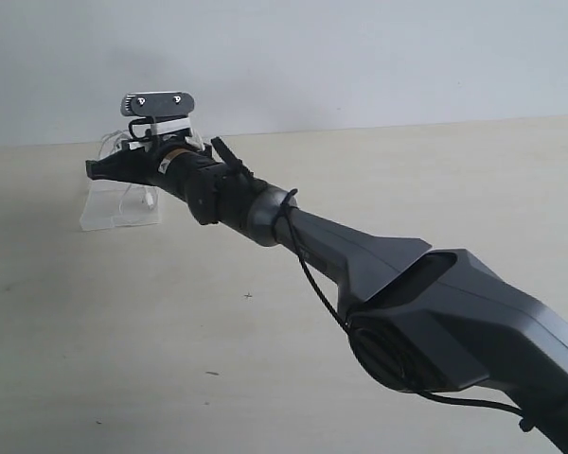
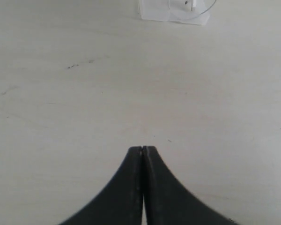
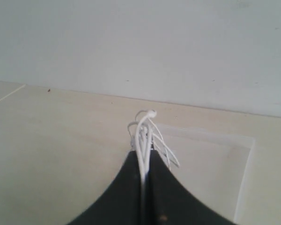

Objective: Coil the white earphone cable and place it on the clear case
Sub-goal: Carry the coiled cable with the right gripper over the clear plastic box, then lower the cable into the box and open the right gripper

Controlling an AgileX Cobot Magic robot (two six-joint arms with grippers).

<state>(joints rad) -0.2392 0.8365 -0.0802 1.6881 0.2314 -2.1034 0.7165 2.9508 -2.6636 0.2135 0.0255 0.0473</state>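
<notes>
My right fingers point(image 3: 124, 192) are pinched tight on the white earphone cable point(image 3: 145, 129). Several thin strands are gathered between the tips and fan out ahead in short loops. The bundle runs the same way my fingers point, straight out in front.

The clear case point(image 3: 213, 157) sits on the table point(image 3: 47, 140) right below and just beyond those loops. From the outside camera, my right arm reaches across to the far left side, with the fingers hanging directly over the case point(image 1: 109, 213).

Over to the other side: my left fingers point(image 2: 126, 187) are pressed together with nothing between them, low over bare table. From there the case point(image 2: 173, 13) lies well ahead, far from the tips. A thin loop of wire and a small white piece seem to rest on it already.

So the right arm is plainly the nearer one, and the case is under the bundle, not off to one side. I reckon the next move is down rather than across: lower the coil so its loops land inside the case's edges, then let go. The risk is springy strands sliding off that smooth plastic.
</notes>
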